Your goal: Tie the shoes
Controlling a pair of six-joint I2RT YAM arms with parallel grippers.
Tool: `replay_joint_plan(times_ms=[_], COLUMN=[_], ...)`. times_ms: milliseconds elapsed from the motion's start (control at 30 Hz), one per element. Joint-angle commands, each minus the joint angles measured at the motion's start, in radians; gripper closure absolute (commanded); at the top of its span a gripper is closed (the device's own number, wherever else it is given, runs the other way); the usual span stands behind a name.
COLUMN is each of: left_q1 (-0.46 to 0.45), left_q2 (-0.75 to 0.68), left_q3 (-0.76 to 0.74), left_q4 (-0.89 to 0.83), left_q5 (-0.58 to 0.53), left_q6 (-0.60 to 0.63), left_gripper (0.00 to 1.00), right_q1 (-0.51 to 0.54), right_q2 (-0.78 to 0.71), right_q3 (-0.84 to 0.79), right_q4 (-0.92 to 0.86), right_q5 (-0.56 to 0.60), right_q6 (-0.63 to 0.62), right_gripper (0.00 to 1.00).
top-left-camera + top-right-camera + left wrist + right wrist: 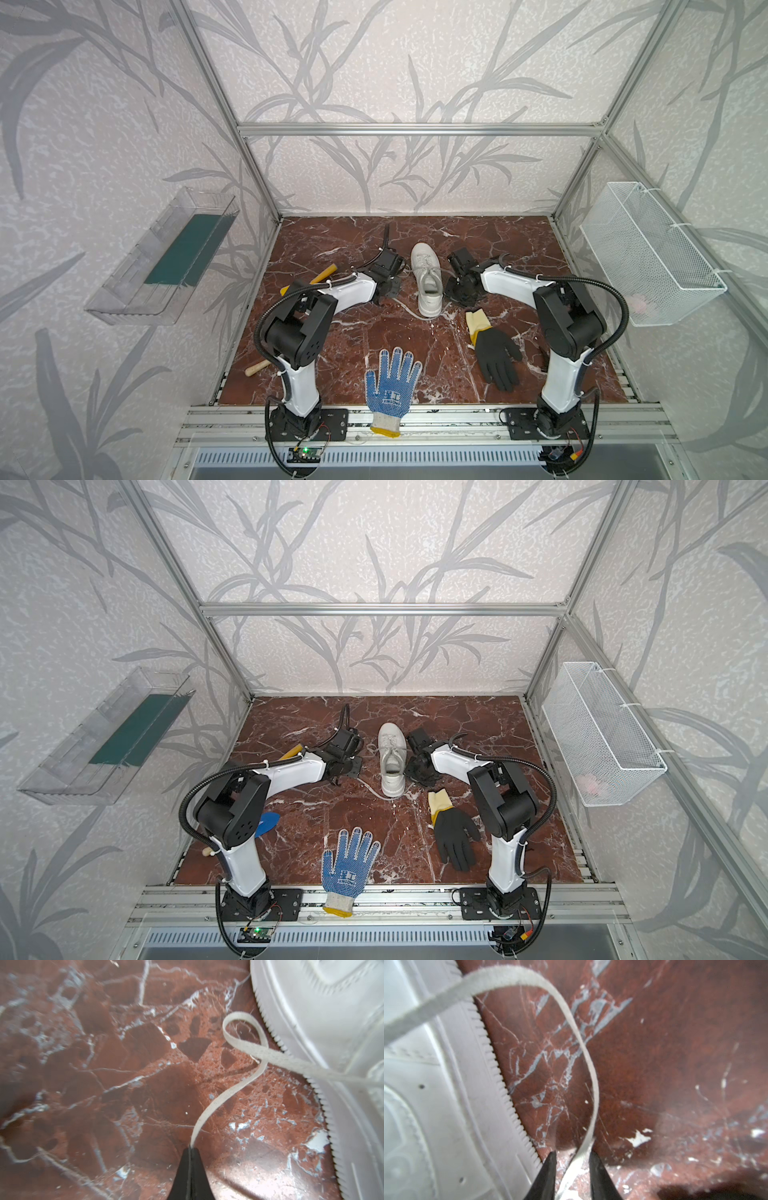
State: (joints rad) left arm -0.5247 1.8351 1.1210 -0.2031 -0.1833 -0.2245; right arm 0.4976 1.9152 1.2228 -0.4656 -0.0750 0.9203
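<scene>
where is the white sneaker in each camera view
Top view: white sneaker mid-table, beyond the blue-dotted glove.
Top view: white sneaker mid-table, beyond the black glove.
Left wrist: its side and toothed sole edge, next to the lace loop.
Right wrist: its side and the same toothed sole edge.
Shared landmark: red marble table.

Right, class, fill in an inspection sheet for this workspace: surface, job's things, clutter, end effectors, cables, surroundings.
Surface: red-brown marble tabletop.
Job's things: white sneaker, laces untied.
Clutter: blue-dotted glove; black glove; wooden handle by left arm.
End effectors: left end effector shut on one lace; right end effector open around other lace.
Cables: black conduit along both arms.
Surroundings: clear tray, wire basket, leaf-patterned walls.
</scene>
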Motion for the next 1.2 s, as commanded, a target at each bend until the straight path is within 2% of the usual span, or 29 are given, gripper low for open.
replay_joint_plan(times_ms=[0,233,267,467,633,800,967,1167], left_q1=[-0.005,-0.003,-0.005,-0.005,-0.003,0.004,0.024,0.027], left_q2=[-0.053,-0.090,-0.095,-0.116,-0.152,-0.197,-0.238,-0.232], left_q3=[-0.004,-0.008,-0.008,-0.016,-0.024,-0.018,-0.009,-0.034], left_q4=[-0.024,-0.032,-0.033,-0.039,-0.054,-0.087,-0.139,-0.155], left_q5=[-0.056,-0.083,-0.086,-0.090,-0.112,-0.142,-0.149,-0.069], left_q6=[0.012,0.028,0.026,0.025,0.049,0.093,0.115,0.095], left_gripper=[1.00,1.00,1.00,1.00,1.00,1.00,1.00,1.00], right_q1=[0.003,0.024,0.026,0.026,0.023,-0.007,-0.061,-0.078], right_q2=[0.037,0.098,0.100,0.112,0.044,-0.065,-0.182,-0.236], right_q3=[0.017,0.111,0.113,0.130,0.108,0.091,0.071,0.117], right_q4=[-0.037,-0.197,-0.203,-0.207,-0.185,-0.193,-0.192,-0.231], right_q5=[0.043,0.177,0.190,0.171,0.168,0.160,0.091,-0.139], right_q6=[0.014,0.008,-0.033,-0.051,-0.054,-0.116,-0.191,-0.312], right_gripper=[0.73,0.76,0.82,1.00,1.00,1.00,1.00,1.00])
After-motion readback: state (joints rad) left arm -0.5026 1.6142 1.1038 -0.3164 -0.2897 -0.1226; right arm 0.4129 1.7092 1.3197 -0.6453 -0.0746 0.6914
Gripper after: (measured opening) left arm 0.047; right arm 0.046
